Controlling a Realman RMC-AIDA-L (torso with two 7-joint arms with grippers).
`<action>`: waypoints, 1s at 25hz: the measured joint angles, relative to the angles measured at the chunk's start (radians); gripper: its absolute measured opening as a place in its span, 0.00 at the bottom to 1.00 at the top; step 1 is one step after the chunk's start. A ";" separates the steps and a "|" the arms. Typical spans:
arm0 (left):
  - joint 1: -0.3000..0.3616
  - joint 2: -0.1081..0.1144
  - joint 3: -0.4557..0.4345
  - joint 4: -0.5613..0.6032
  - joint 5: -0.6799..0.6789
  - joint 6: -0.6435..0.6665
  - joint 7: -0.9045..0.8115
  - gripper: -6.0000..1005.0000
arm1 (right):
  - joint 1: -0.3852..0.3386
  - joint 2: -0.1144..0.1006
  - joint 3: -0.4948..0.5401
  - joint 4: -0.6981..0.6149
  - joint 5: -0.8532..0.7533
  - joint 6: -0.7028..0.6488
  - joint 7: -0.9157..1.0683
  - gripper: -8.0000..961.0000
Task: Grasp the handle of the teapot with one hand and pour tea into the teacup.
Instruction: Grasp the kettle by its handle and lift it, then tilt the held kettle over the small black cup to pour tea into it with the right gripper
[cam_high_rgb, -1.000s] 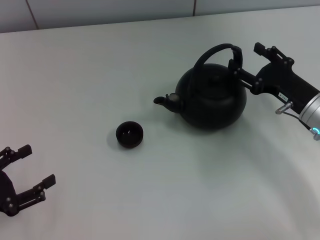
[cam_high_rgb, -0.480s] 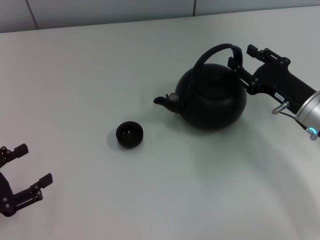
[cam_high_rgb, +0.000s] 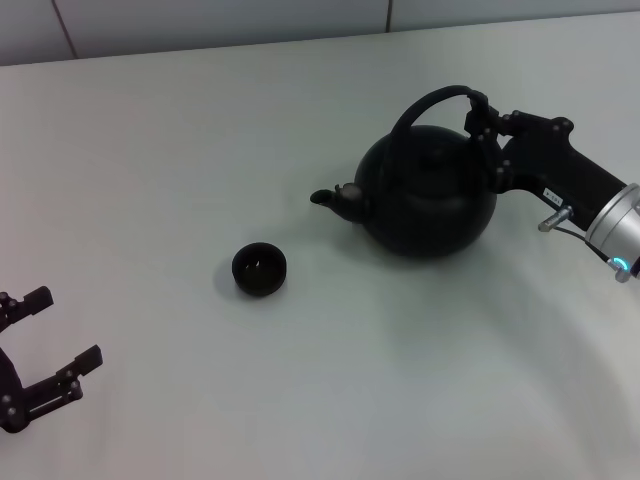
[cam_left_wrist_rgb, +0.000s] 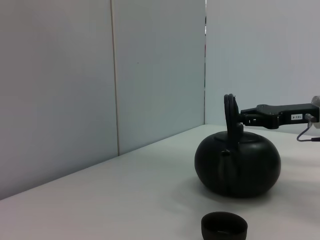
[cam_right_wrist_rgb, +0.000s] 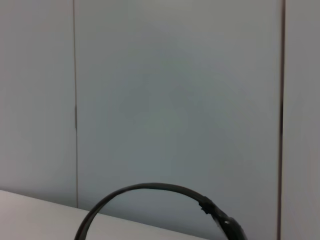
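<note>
- The teapot (cam_high_rgb: 428, 196) sits on the white bench (cam_high_rgb: 180, 150) right of centre, its spout (cam_high_rgb: 330, 199) pointing toward the robot's left, and its arched handle (cam_high_rgb: 432, 103) stands upright over the lid.
- The right end effector (cam_high_rgb: 482, 125) reaches in from the right edge and its fingers are closed on the thicker right side of the handle; the left wrist view shows the tool meeting the handle near its top.
- The teacup (cam_high_rgb: 260, 269) stands alone on the bench, left of and nearer than the spout, well apart from the pot.
- The left end effector (cam_high_rgb: 45, 345) rests low at the near left corner with its fingers apart, holding nothing.
- The step in hand appears to be securing the grasp before lifting; the pot seems to rest on the bench.
- To do it well, the grip should be firm, because a bail handle can pivot and let a heavy pot swing.
- A straight, slow lift would keep the spout level, so nothing spills early.
- The pot then needs carrying left and nearer until the spout tip hangs just over the cup's opening.
- The cup is small and light, so tilting gradually and avoiding contact with its rim looks wise.
</note>
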 joint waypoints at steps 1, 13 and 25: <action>0.000 0.000 0.000 0.000 0.000 0.001 0.000 0.86 | 0.001 0.000 -0.005 0.000 0.000 0.000 -0.001 0.24; 0.004 0.000 -0.002 -0.003 0.000 0.003 0.000 0.86 | 0.019 -0.003 0.038 -0.012 0.018 -0.046 0.021 0.09; 0.007 -0.001 -0.002 -0.003 0.000 0.008 0.000 0.86 | 0.089 -0.005 -0.014 -0.024 0.003 -0.028 0.055 0.09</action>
